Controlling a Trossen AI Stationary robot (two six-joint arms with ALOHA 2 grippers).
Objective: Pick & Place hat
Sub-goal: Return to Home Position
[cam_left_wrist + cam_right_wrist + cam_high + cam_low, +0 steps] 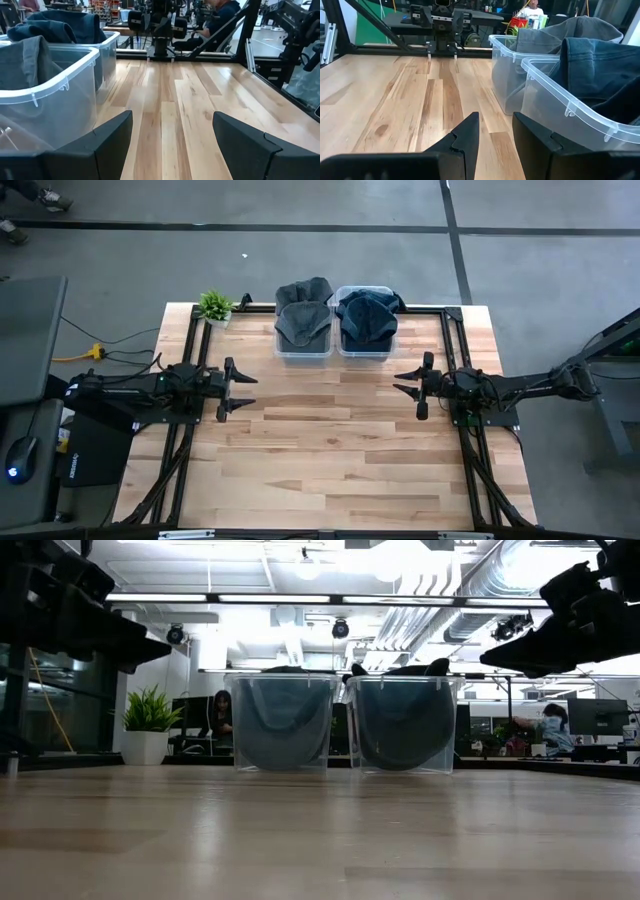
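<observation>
Two clear bins stand side by side at the table's far middle. The left bin [303,352] holds a grey hat [303,318], which bulges over its rim. The right bin [366,352] holds a dark blue hat [367,318], also heaped above the rim. My left gripper [245,388] hovers level near the table's left side, open, with nothing between its fingers [115,135]. My right gripper [405,383] hovers level near the right side, its fingers [467,132] a narrow gap apart around bare air. Both grippers are nearer than the bins and clear of them.
A small potted plant [215,306] stands at the far left corner. Black frame rails [455,340] run along the table's sides and far edge. Bare wooden tabletop [325,440] lies between the arms and toward the near edge. People sit in the room behind.
</observation>
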